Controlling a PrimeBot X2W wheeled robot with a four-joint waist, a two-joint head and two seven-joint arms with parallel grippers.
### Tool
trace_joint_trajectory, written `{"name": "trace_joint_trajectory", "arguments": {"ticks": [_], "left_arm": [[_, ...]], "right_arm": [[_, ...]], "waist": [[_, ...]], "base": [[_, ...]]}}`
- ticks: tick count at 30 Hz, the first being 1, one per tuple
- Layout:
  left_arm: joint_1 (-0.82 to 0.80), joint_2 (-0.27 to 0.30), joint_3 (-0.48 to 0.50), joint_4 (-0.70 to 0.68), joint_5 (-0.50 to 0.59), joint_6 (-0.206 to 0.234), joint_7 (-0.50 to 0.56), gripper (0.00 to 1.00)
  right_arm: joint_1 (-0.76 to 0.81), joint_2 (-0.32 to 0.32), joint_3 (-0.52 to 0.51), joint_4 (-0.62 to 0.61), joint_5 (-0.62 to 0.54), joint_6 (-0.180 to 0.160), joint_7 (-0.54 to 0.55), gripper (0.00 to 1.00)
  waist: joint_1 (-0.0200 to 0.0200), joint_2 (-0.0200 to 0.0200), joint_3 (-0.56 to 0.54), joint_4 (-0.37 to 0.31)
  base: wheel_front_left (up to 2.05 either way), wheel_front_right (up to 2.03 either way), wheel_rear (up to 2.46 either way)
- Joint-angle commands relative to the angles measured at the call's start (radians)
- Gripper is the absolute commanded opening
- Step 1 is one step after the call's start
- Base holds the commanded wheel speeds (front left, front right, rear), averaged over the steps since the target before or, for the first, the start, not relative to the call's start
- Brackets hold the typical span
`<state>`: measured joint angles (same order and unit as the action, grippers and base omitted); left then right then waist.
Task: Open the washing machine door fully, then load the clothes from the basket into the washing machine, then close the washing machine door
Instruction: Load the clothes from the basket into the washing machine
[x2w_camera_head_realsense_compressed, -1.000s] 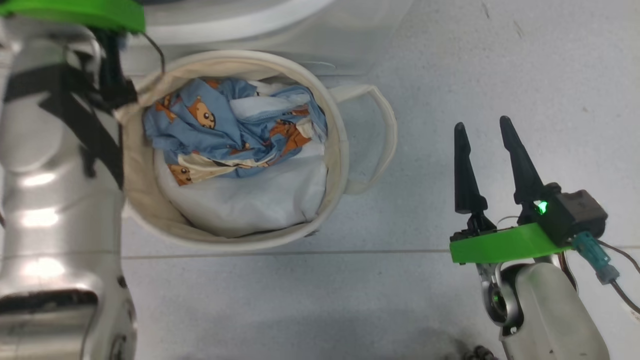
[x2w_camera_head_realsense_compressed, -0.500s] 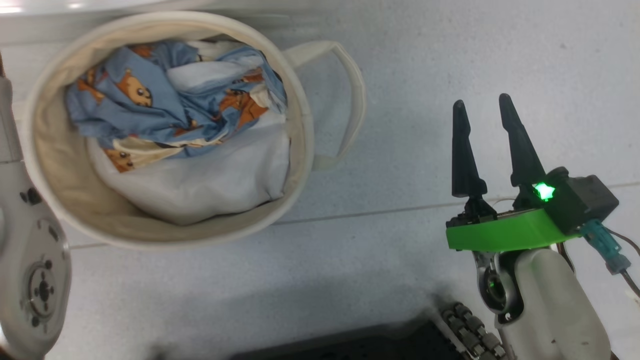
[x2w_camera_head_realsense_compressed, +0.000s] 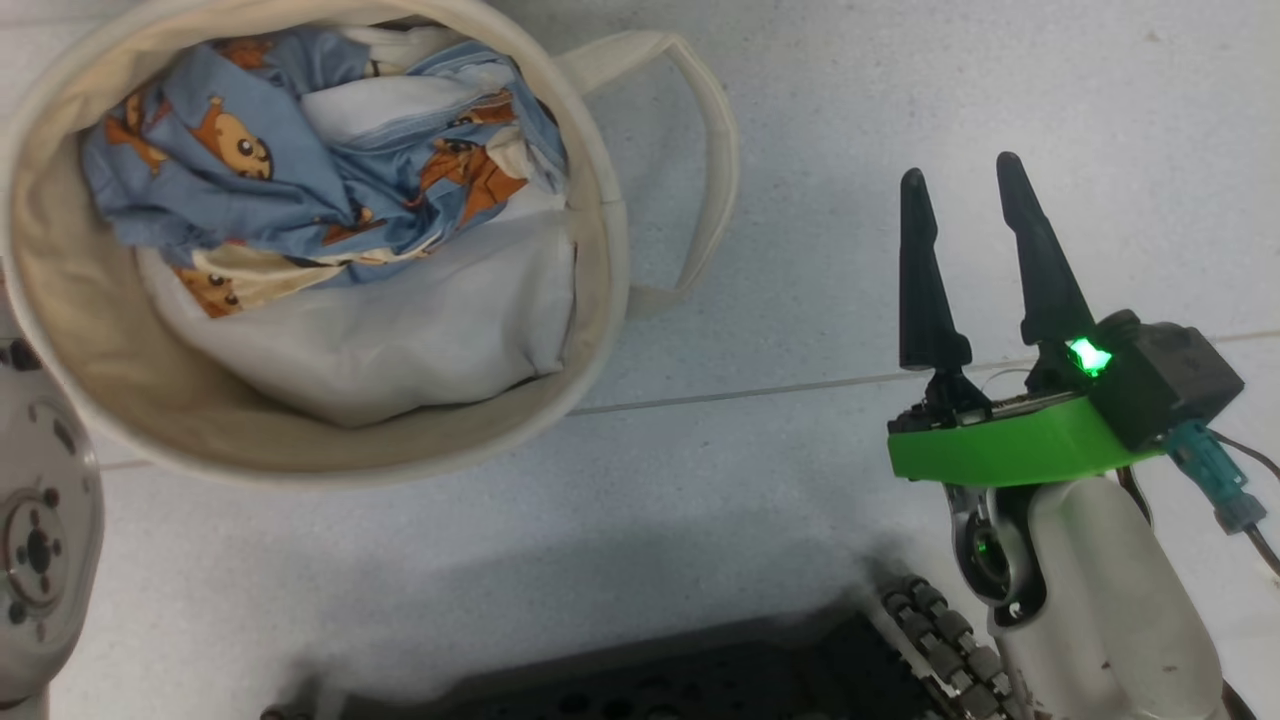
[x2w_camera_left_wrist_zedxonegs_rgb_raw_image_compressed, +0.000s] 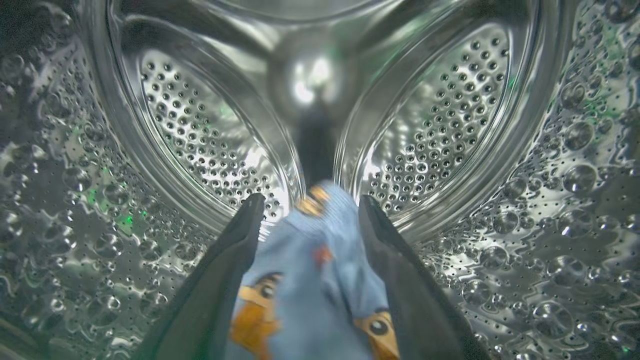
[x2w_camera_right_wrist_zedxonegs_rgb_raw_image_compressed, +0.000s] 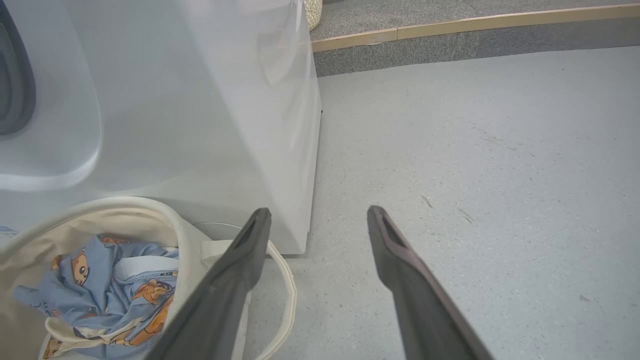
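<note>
In the left wrist view my left gripper (x2w_camera_left_wrist_zedxonegs_rgb_raw_image_compressed: 310, 200) is deep inside the washing machine's steel drum (x2w_camera_left_wrist_zedxonegs_rgb_raw_image_compressed: 440, 125). It is open, and a light blue bear-print garment (x2w_camera_left_wrist_zedxonegs_rgb_raw_image_compressed: 310, 270) lies between its spread fingers. More of the clothes (x2w_camera_head_realsense_compressed: 300, 170) sit crumpled on a white liner in the cream basket (x2w_camera_head_realsense_compressed: 600, 250), at the head view's upper left. My right gripper (x2w_camera_head_realsense_compressed: 960, 168) hangs open over bare floor to the right of the basket, holding nothing. The right wrist view shows the white washing machine (x2w_camera_right_wrist_zedxonegs_rgb_raw_image_compressed: 200, 100) behind the basket (x2w_camera_right_wrist_zedxonegs_rgb_raw_image_compressed: 185, 235). The edge of the door is in view at the upper left.
A joint of my left arm (x2w_camera_head_realsense_compressed: 40, 540) stands at the lower left beside the basket. My dark wheeled base (x2w_camera_head_realsense_compressed: 700, 680) runs along the bottom edge. Grey floor (x2w_camera_right_wrist_zedxonegs_rgb_raw_image_compressed: 475, 150) stretches right of the machine up to a raised step (x2w_camera_right_wrist_zedxonegs_rgb_raw_image_compressed: 450, 30).
The head camera has shifted, so the basket now sits further left and higher in the picture and my left forearm has left it. My right gripper stays open in much the same pose.
</note>
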<state>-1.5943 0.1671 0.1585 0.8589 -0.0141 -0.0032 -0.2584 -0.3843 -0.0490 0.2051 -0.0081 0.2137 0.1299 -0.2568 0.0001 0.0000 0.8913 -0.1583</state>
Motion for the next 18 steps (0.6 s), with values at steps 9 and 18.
{"name": "trace_joint_trajectory", "arguments": {"ticks": [9,18], "left_arm": [[0.123,0.007,-0.005,-0.073,-0.023,-0.036,-0.003,1.00],[0.458,-0.053,-0.045,-0.107,-0.014,-0.069,-0.003,1.00]], "right_arm": [[0.018,-0.001,0.012,-0.010,-0.017,0.001,-0.005,1.00],[0.060,-0.001,0.019,0.042,-0.013,0.001,-0.005,1.00]], "waist": [[-0.0001,0.0000,-0.087,0.050],[-0.0001,0.0000,-0.311,0.094]], "base": [[0.00,0.00,0.00],[0.00,0.00,0.00]]}}
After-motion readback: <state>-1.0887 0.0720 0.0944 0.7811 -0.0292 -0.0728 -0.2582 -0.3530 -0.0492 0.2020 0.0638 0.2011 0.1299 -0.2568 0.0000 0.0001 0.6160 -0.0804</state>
